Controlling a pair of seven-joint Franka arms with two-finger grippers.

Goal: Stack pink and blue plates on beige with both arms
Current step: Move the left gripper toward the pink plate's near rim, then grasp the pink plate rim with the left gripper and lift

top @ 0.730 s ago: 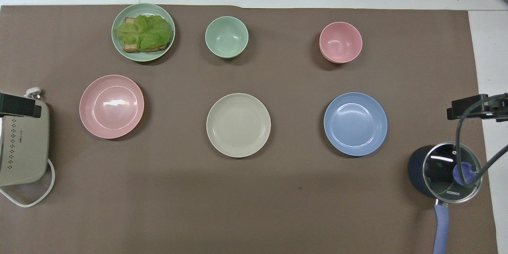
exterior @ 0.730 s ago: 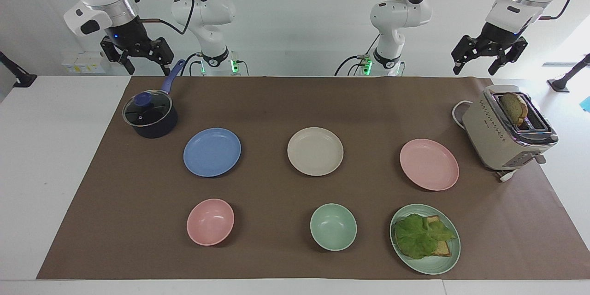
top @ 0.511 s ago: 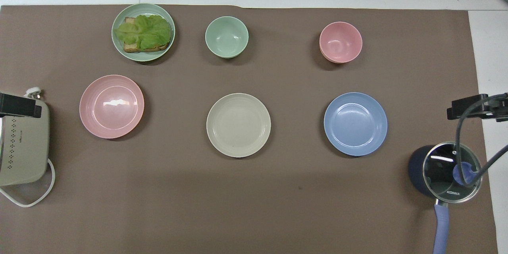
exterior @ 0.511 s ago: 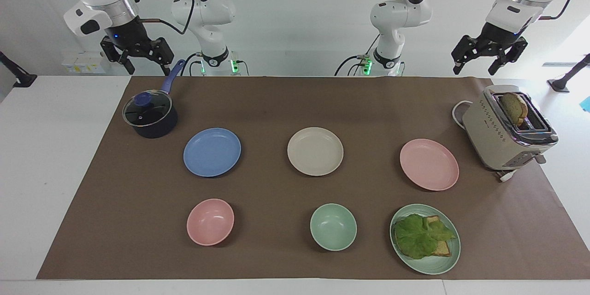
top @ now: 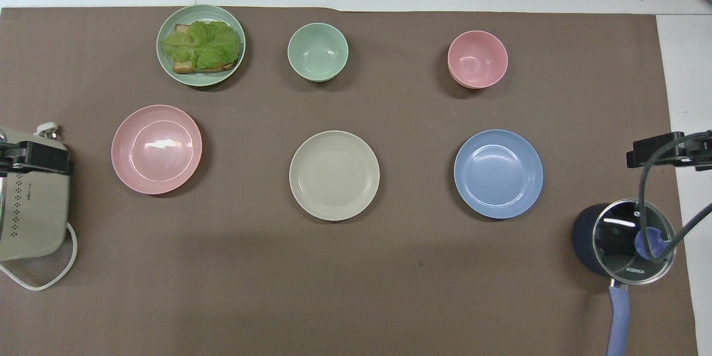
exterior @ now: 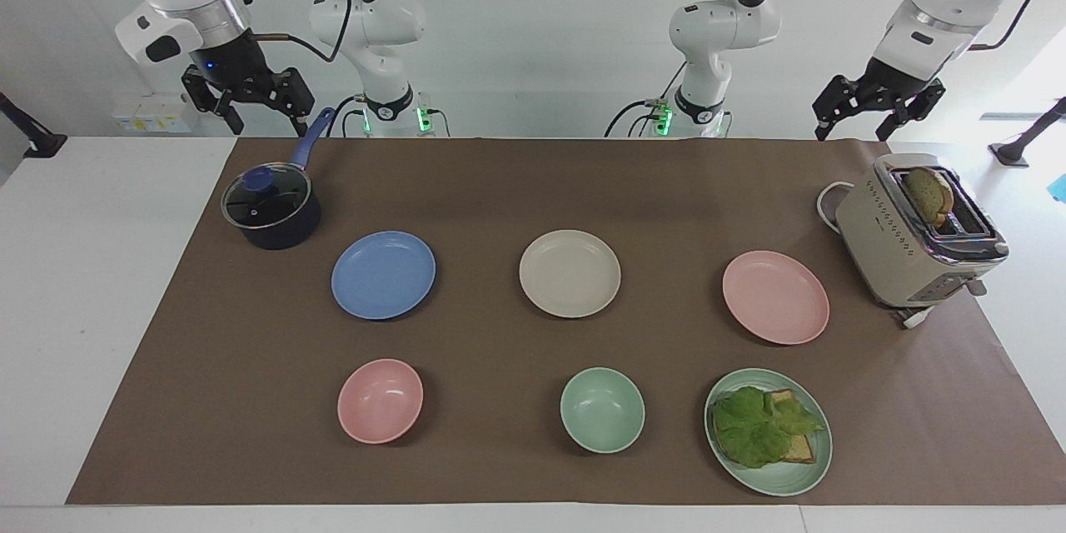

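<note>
Pale pink plate [exterior: 775, 297], blue plate [exterior: 383, 275], cream-beige plate [exterior: 570, 273], all plain, on brown mat [exterior: 500, 183].

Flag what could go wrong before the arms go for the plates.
The left gripper hangs open over the toaster; heading down to the pink plate it might clip it. The right gripper, open, hangs by the saucepan lid beside the blue plate. Both arms may meet over the beige plate.
</note>
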